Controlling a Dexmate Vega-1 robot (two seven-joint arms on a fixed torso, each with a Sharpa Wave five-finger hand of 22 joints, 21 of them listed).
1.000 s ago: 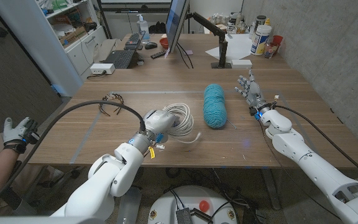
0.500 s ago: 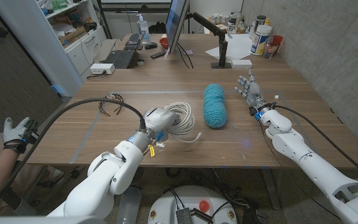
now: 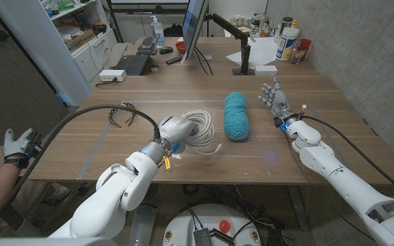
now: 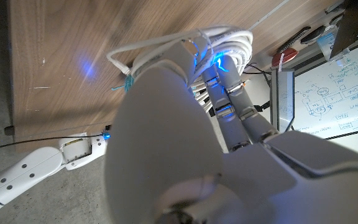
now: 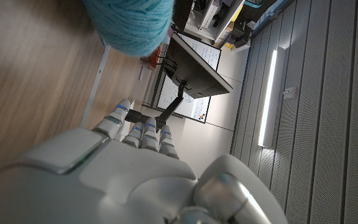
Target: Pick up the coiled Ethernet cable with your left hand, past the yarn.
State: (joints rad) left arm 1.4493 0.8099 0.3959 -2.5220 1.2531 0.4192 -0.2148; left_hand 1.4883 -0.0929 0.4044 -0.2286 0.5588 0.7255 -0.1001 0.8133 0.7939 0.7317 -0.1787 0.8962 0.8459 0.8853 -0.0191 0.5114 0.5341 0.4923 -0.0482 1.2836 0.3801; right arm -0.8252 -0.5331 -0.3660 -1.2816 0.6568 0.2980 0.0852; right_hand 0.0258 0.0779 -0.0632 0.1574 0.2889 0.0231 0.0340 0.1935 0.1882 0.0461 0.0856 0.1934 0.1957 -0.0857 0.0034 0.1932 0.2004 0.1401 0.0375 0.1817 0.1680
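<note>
The white coiled Ethernet cable [image 3: 198, 128] is held above the wooden surface [image 3: 101, 147], just left of the teal yarn [image 3: 237, 115]. The left hand [image 3: 172, 129] has its fingers [image 4: 219, 84] on the coil and grips it. The right hand [image 3: 274, 100] stands apart, fingers spread, holding nothing.

From the head view the left hand [image 3: 172, 130] covers the near side of the coiled white cable [image 3: 198, 128], but its fingers close around the loops. In the left wrist view the hand's thumb and fingers hide only part of the coil. The yarn [image 5: 129, 22] is cut off by the right wrist picture's edge.
</note>
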